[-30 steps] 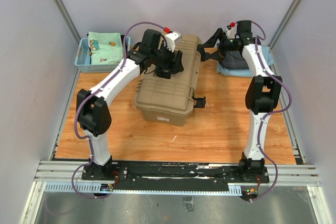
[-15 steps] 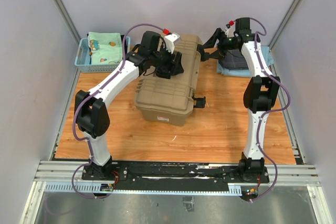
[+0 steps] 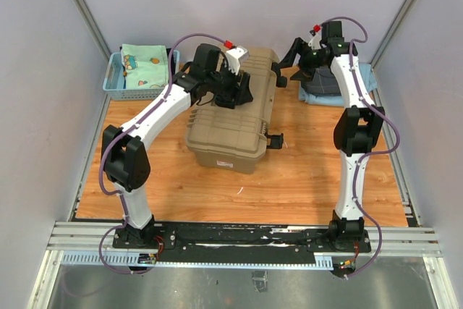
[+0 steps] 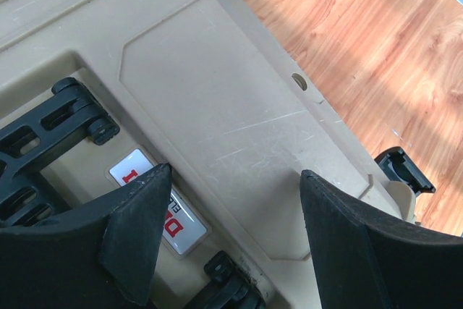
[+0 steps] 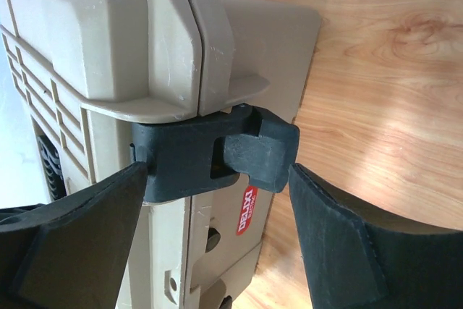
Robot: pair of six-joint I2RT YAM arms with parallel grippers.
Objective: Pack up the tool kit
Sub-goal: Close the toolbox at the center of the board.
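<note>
I find the tan toolbox (image 3: 233, 117) shut at the middle of the wooden table (image 3: 304, 171), its lid scuffed and its label (image 5: 247, 210) red. The left gripper (image 4: 231, 179) hangs spread wide over the lid. The right gripper (image 5: 217, 171), jaws apart, straddles the black latch (image 5: 195, 157) at the box's far right end.

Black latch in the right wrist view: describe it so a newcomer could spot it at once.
Find the big tan toolbox, then its right side at the far end. The black latch there spans the lid seam beside a small red label; the other latch on that side sits at the near end.
</note>
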